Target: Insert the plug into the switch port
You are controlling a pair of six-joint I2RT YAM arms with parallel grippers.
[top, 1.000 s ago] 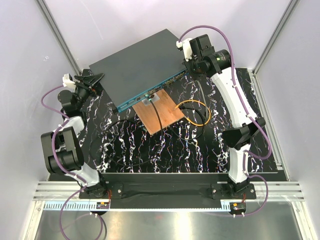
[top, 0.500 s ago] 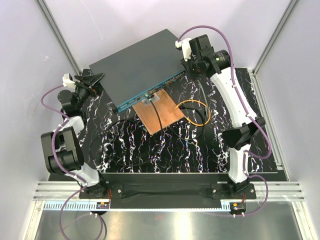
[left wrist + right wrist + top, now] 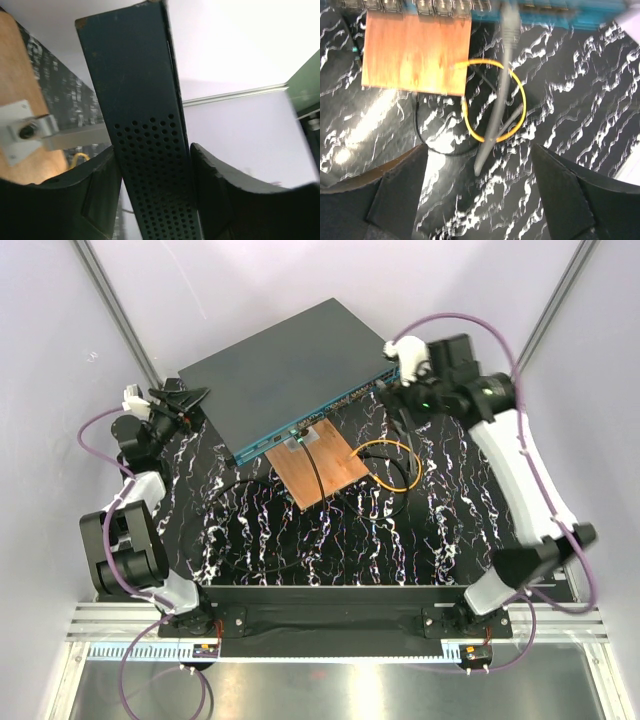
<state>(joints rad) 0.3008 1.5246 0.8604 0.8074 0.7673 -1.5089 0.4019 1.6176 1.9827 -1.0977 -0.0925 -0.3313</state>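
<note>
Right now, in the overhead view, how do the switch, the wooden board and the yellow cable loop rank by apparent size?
1. switch: by far the largest.
2. wooden board: clearly smaller.
3. yellow cable loop: smallest; its ring spans somewhat less than the board.
The switch is raised well above the table, so nearness to the camera makes it look larger.

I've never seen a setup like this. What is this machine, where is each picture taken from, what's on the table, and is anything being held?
Two robot arms are bolted at the table's near edge. One picture looks down from above; the other two come from a camera on each wrist. A dark flat switch is raised above the black marbled table; on the table lie a wooden board, a yellow cable loop and a grey cable running to the switch's teal front; blur hides whether it is fully plugged in. The left gripper clamps the switch's perforated side. The right gripper stands open, holding nothing.
</note>
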